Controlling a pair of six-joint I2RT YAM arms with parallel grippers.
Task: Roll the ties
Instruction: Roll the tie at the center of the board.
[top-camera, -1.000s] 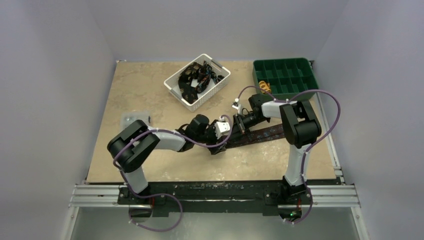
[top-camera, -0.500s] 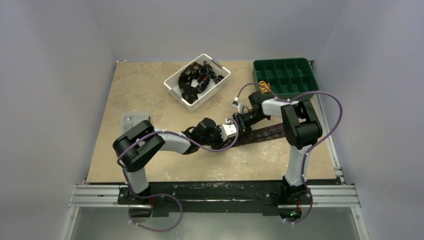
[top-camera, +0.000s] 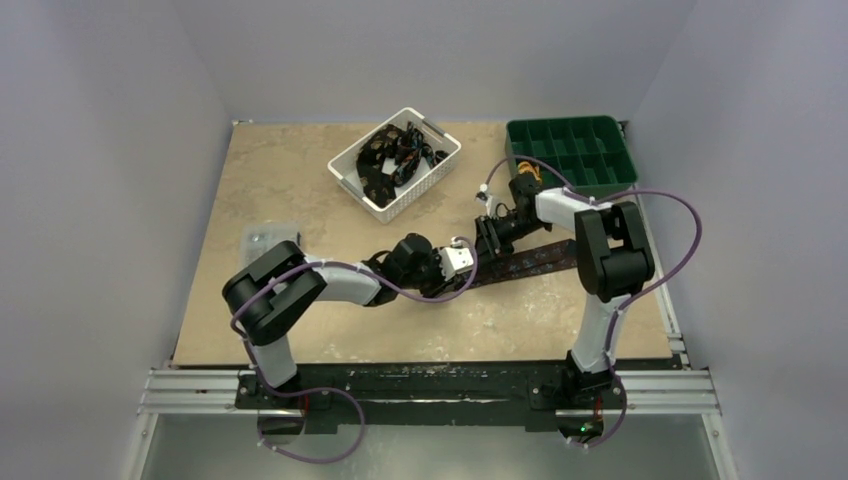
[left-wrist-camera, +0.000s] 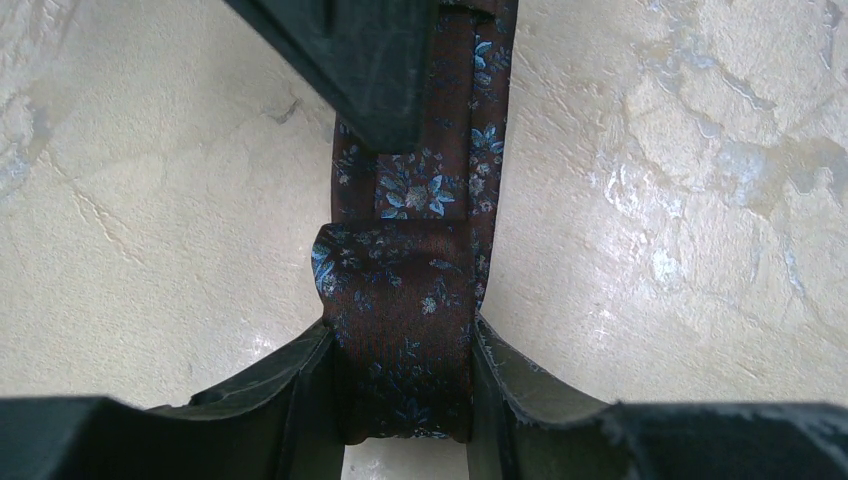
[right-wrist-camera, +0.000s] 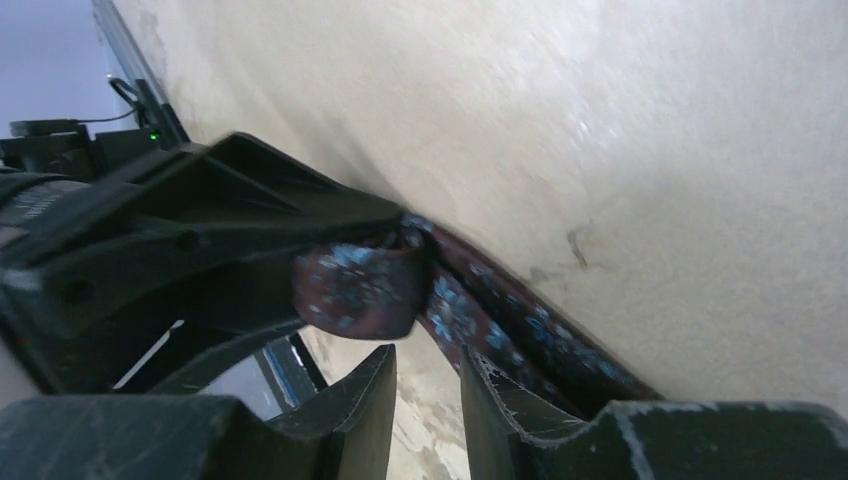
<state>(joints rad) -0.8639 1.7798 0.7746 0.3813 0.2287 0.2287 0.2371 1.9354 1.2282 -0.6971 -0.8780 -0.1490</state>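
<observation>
Clamping left claw (left-wrist-camera: 405, 400): pressing both fingers (left-wrist-camera: 290, 390) against the sides of the rolled end (left-wrist-camera: 400, 290) of a tie (top-camera: 535, 262), reaching in low over the tan table (top-camera: 280, 180) from the left.

Rolled end: sitting between those fingers, bulging out just past their tips, resting on top of the flat run of the same tie.

Tie: lying right of the table's middle, stretching flat from the roll toward the right arm's side, showing dark brown cloth with small blue flowers.

Right claw (right-wrist-camera: 428, 400): hovering just beyond the roll and facing the left claw, leaving only a narrow gap between its fingers and gripping nothing. One finger is lying over the left edge of the flat strip in the left wrist view, touching or not being impossible to tell.

Basket (top-camera: 352, 190): standing farther back near mid-table, white with slotted walls, holding a tangled heap of more dark ties (top-camera: 395, 155).

Green tray (top-camera: 560, 121): sitting at the far right corner, split into many compartments, holding something small and yellow-orange (top-camera: 527, 173) near its front left, too small to make out and partly hiding behind the right arm.
</observation>
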